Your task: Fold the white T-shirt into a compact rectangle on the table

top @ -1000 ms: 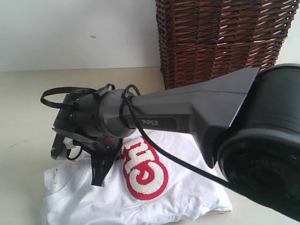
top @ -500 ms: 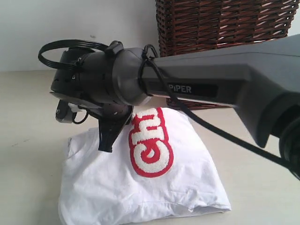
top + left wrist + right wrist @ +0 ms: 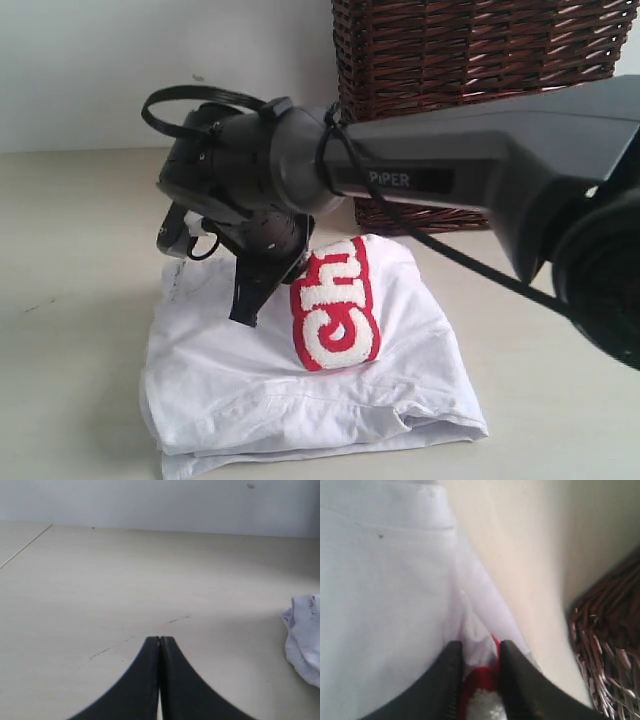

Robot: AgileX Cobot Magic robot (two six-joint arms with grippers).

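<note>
The T-shirt (image 3: 300, 390) lies part-folded on the table (image 3: 70, 250), just in front of the basket (image 3: 470, 60). Its near hem is doubled and uneven, and the red lettering (image 3: 335, 305) humps up in a loose roll across the middle. The right gripper (image 3: 244, 316) stands beside that roll, its tip on the cloth. In its wrist view the jaws are a little apart with red and white fabric in the gap, and we cannot tell whether they pinch it or only straddle it. We judge a fold is under way. To do it well, we carry the flap across until the edges meet, lay it flat, and let go low so the roll does not spring back. The left gripper (image 3: 160, 640) is closed and empty over bare table, near the shirt's edge.
</note>
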